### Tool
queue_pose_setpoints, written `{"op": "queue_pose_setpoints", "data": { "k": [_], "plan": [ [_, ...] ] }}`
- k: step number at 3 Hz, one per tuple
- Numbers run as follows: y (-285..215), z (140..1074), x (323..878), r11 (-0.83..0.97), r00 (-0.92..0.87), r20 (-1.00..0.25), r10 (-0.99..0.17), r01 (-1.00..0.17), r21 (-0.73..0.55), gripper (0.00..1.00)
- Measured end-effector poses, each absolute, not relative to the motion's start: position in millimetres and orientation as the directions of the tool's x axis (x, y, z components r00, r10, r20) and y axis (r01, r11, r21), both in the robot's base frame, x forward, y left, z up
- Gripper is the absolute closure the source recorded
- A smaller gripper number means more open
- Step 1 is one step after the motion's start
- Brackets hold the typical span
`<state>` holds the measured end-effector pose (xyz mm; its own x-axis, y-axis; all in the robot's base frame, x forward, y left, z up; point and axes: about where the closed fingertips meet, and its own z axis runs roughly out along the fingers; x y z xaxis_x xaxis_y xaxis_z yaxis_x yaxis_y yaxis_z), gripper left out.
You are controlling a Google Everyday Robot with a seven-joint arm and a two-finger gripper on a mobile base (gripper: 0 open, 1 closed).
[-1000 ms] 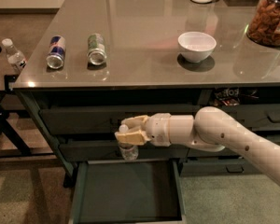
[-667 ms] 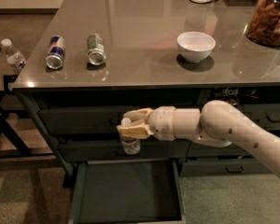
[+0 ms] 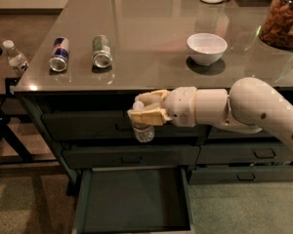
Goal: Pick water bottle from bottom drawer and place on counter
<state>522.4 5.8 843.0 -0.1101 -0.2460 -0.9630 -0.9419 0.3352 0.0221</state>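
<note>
My gripper [image 3: 145,110] is shut on the water bottle [image 3: 143,131], a clear ribbed bottle held upright by its upper part, its white cap just showing between the fingers. It hangs in front of the upper drawer fronts, just below the counter's front edge. The bottom drawer [image 3: 88,199] is pulled open below it, its dark flat floor bare. The counter [image 3: 146,38] is a glossy grey top stretching behind and above the gripper. My white arm reaches in from the right.
On the counter lie a blue soda can [image 3: 59,54] and a green one [image 3: 102,51] at the left, a white bowl [image 3: 206,48] at the right, a snack jar [image 3: 284,17] at far right. Another clear bottle [image 3: 14,57] stands left of the cabinet.
My gripper has risen with the water bottle, from low in front of the middle drawer to just under the counter's edge.
</note>
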Motion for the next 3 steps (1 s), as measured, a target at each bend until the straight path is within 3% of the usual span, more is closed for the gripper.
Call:
{"op": "queue_pose_setpoints", "data": {
  "k": [3],
  "plan": [
    [8, 891, 525, 0.325, -0.084, -0.958, -0.275, -0.946, -0.010, 1.00]
  ]
}}
